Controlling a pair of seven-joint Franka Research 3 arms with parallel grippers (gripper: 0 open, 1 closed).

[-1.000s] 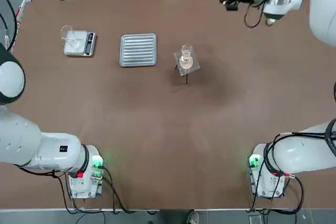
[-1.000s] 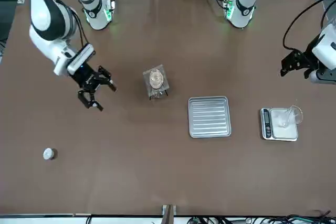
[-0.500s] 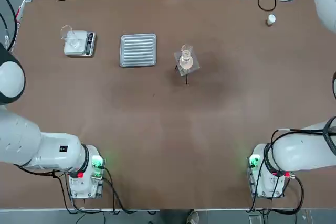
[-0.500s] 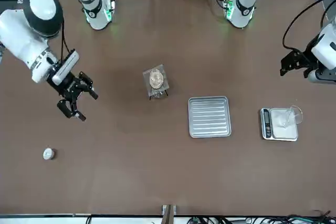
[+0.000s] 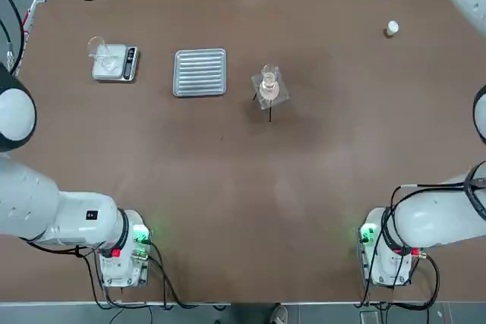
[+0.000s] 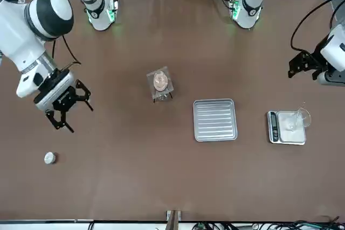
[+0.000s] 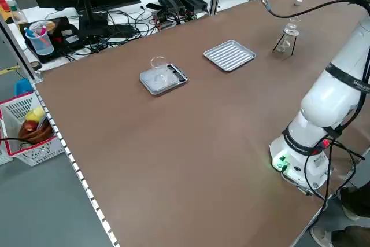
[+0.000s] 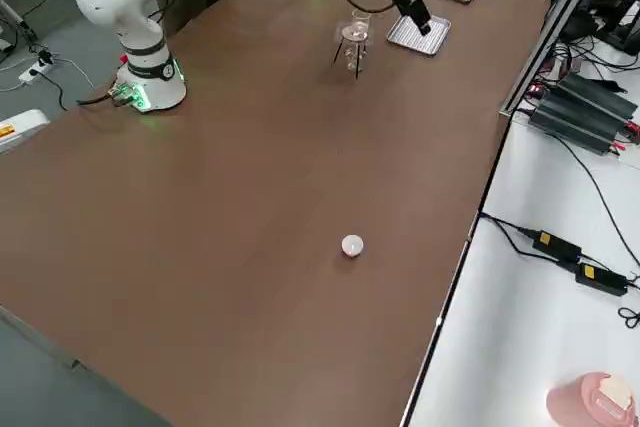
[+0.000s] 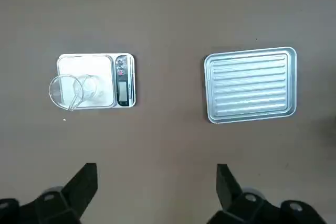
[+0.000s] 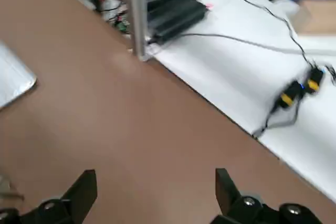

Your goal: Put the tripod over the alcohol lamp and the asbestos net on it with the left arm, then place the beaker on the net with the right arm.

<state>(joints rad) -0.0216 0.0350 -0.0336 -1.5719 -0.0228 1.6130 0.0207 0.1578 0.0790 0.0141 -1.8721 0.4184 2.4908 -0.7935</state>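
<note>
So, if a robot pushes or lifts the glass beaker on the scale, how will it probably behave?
The beaker looks thin and clear, so probably light and easy to crack. Its smooth round wall may slip. It sits on the scale near one edge, so a push might tip it off.

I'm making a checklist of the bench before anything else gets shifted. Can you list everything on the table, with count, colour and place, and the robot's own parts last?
electronic scale: one, white with dark display panel, far left
beaker: two, clear glass, one on the scale, one on the net
ribbed tray: one, silver-grey metal, right of the scale
tripod: one, dark legs, right of the tray
asbestos net: one, grey with pale disc, on the tripod
alcohol lamp: one, clear glass, under the net
white-capped item: one, far right
left hand: one, black, open, over the left side
right hand: one, black, open, over the far right
</note>
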